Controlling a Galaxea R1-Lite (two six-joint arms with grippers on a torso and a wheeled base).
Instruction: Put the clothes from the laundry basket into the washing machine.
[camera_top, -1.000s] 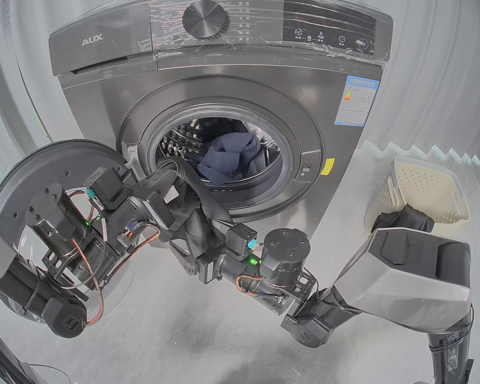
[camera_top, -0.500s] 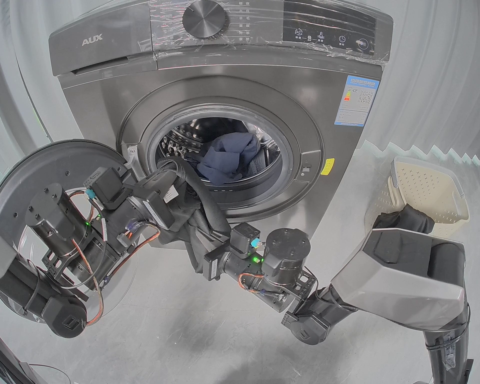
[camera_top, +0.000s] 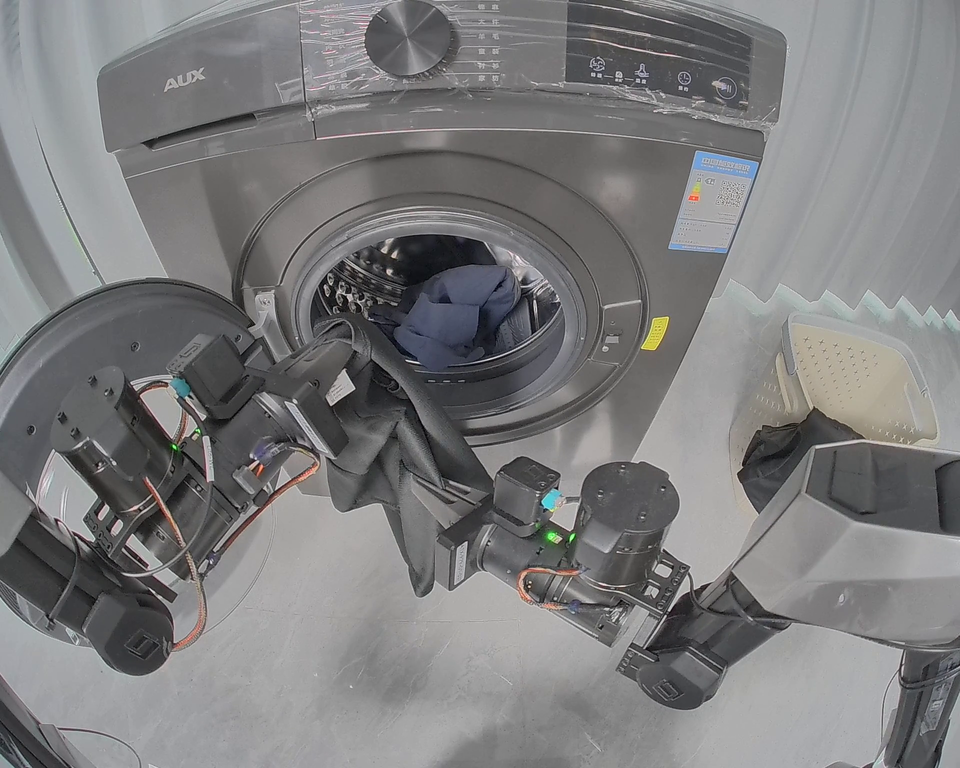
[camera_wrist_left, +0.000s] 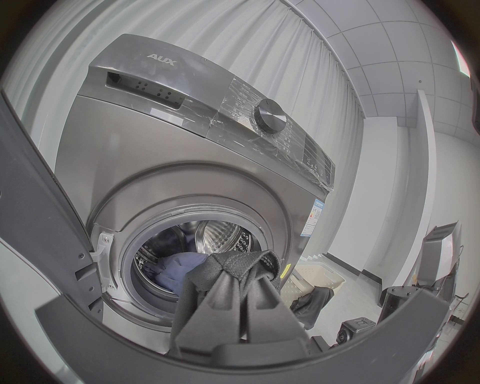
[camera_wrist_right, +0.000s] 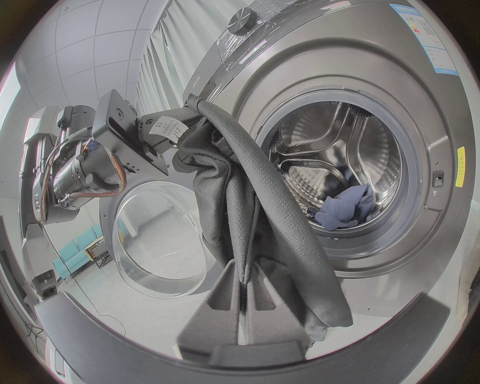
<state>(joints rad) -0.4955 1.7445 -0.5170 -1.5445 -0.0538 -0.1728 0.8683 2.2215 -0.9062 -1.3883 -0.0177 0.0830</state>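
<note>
Two grippers hold one black garment (camera_top: 400, 440) in front of the washer (camera_top: 600, 200). The left gripper (camera_top: 343, 338) sits high, at the left edge of the round opening, with its jaws pinched tight on the garment's upper end; in the left wrist view the cloth bunches over the fingertips. The right gripper (camera_top: 432, 497) is lower and nearer the robot, below the opening's bottom rim. Its jaws are pressed together on a fold of the same garment, and the right wrist view shows the cloth caught in the thin slit between the fingers.

Between the two grippers the garment runs as a thick rolled band, slanting down from the left gripper to the right one. The rest hangs in loose folds under that band, and a pointed tail droops past the right gripper toward the floor (camera_top: 330, 680). All of the black garment is outside the drum (camera_wrist_right: 320, 150) — only its top end is level with the opening's rim.

Inside the drum lies a blue garment (camera_top: 455, 315), crumpled low at the front, just behind the opening's lower rim. The door (camera_top: 110, 330) is swung wide open to the left, behind the left arm.

To the right of the washer a pale perforated basket (camera_top: 860, 380) stands on the floor. A dark cloth (camera_top: 785, 450) is draped over its near rim — partly hidden by the right arm. A pale curtain (camera_top: 870, 150) hangs behind the washer.
</note>
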